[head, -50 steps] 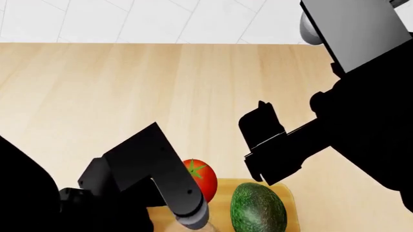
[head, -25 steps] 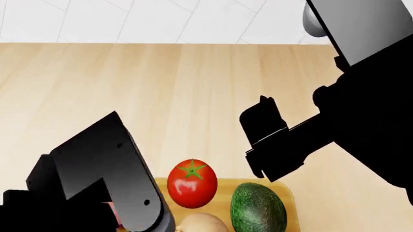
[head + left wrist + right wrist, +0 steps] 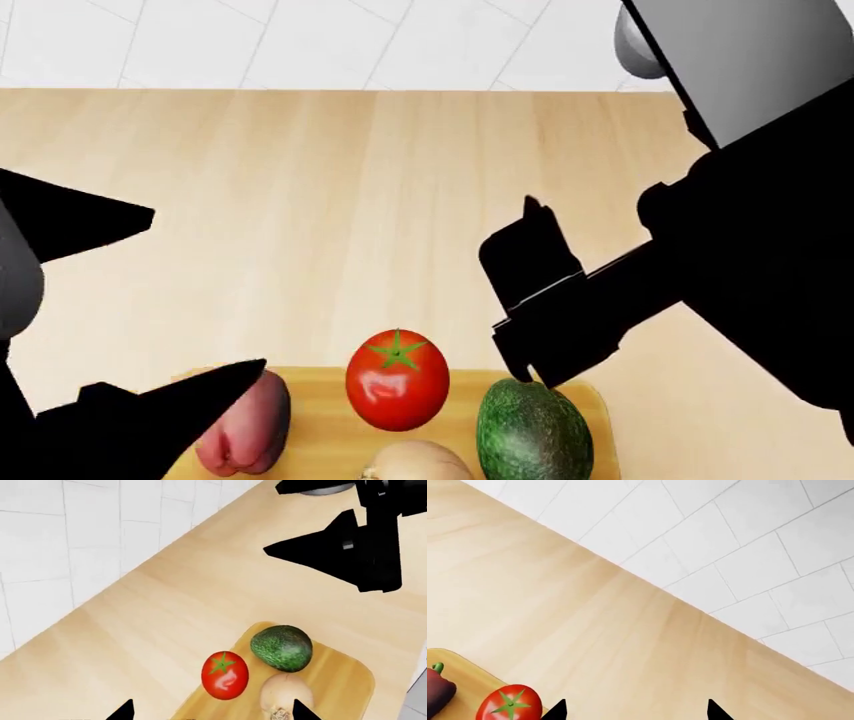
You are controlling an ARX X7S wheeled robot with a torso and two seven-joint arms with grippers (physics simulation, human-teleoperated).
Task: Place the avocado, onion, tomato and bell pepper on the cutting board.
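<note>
On the golden cutting board [image 3: 320, 415] near the counter's front lie all four items. The glossy red tomato [image 3: 396, 380] stands at the middle, the dark green avocado [image 3: 534, 432] to its right. The pinkish bell pepper [image 3: 247, 428] is at the left and the tan onion [image 3: 416, 463] at the front edge of the view. My left gripper [image 3: 207, 290] hangs open above the board's left end, holding nothing; its wrist view shows the tomato [image 3: 225, 675], avocado [image 3: 281, 647] and onion [image 3: 285, 695]. My right gripper [image 3: 635, 711] is open and empty, raised above the avocado.
The pale wooden countertop [image 3: 334, 180] stretches behind the board to a white tiled wall [image 3: 334, 40]. The right arm's black and grey links [image 3: 747, 150] fill the right side of the head view.
My left arm has swung left and lifted off the board, uncovering the bell pepper and onion lying there. Its fingers now show spread. The right gripper shifted only slightly.
</note>
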